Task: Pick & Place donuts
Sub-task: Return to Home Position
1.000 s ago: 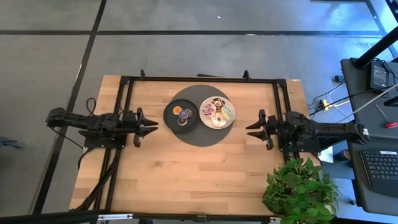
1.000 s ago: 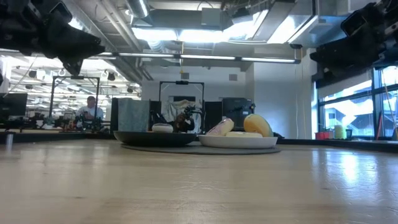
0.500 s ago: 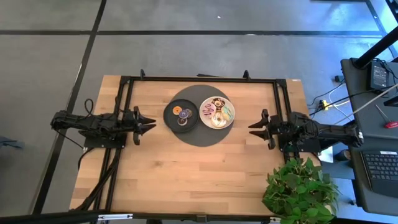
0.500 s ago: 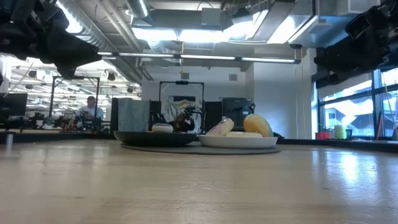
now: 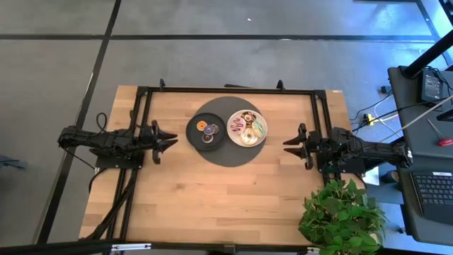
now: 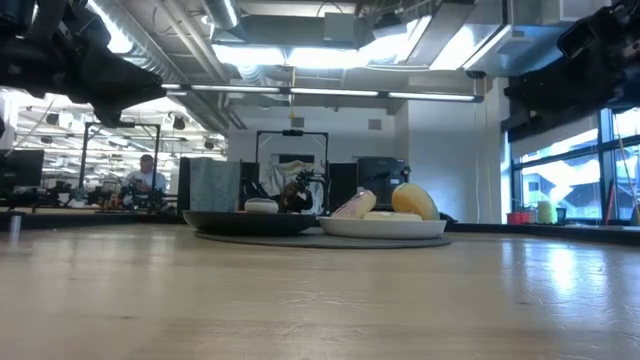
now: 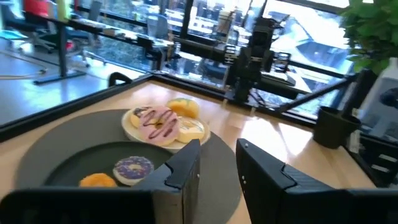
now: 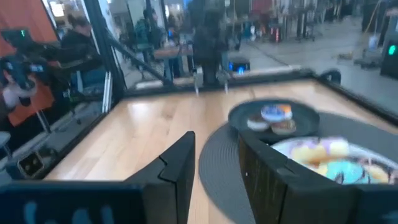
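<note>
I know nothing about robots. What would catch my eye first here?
Two plates sit side by side on a round dark mat in the middle of the table: a black plate with small donuts and a white plate piled with bigger iced donuts. Flanking them, the left gripper and right gripper hang open and empty at its sides.

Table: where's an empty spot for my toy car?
Free: the wide bare table wood between the dark mat and the plant. Crowded: the mat, its black plate and white plate holding donuts, left gripper and right gripper either side.
</note>
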{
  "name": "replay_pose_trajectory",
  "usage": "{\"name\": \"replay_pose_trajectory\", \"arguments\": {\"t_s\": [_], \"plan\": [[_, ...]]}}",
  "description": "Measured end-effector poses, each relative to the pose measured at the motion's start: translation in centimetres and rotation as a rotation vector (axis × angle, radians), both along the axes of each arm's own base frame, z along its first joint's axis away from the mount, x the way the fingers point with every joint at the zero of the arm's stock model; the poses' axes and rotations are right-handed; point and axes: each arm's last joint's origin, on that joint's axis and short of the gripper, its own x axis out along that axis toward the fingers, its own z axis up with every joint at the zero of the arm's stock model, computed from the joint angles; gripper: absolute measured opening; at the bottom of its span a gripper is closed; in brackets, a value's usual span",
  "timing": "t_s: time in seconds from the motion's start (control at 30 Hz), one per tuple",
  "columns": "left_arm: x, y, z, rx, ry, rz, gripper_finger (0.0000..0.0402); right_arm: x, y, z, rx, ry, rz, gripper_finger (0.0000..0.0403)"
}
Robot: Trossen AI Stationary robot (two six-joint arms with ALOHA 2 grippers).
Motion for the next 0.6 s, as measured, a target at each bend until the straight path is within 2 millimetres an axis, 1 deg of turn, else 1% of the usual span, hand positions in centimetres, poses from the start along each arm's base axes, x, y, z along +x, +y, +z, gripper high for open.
{"name": "replay_pose_trajectory", "arguments": {"t_s": [0.07, 0.13, 0.43, 0.6], "plan": [[0.0, 0.1, 0.0, 0.002, 0.005, 0.034, 0.0103, 0.1, 0.0, -0.1, -0.003, -0.035, -0.005, 0.0124], [-0.1, 0.2, 0.0, 0.004, 0.005, 0.062, 0.0104, 0.3, 0.0, -0.7, -0.002, -0.059, -0.005, 0.0124], [0.0, 0.2, -0.2, 0.008, 0.022, 0.059, 0.0099, 0.3, -0.1, -1.2, -0.033, -0.011, -0.028, 0.0124], [0.1, 0.1, -0.4, 0.037, 0.052, 0.055, 0.01, 0.4, -0.1, -1.2, -0.064, -0.005, -0.037, 0.0124]]}}
